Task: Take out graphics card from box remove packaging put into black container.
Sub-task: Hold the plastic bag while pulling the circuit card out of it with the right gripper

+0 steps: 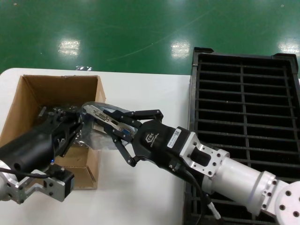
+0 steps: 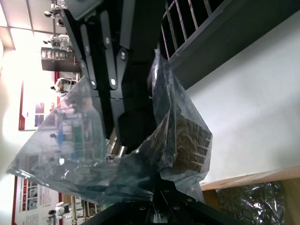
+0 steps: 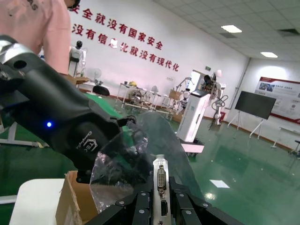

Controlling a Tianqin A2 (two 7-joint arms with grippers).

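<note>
Both grippers meet above the box's (image 1: 44, 91) right wall. Right gripper (image 1: 105, 123) has its jaws closed on the card's (image 1: 108, 117) silver bracket; left gripper (image 1: 77, 129) pinches the crinkly bag (image 2: 140, 154), which drapes around the card. Well to the right sits the black container (image 1: 243, 108) on the white table (image 1: 140, 187).

Robot lab, humanoid robots (image 3: 76, 52), green floor (image 1: 117, 33)

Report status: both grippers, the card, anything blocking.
Left gripper clamped on the packaging over the box. Right gripper jaws shut on the graphics card bracket end. Card partly out of bag. Black container partly covered by the right arm.
</note>
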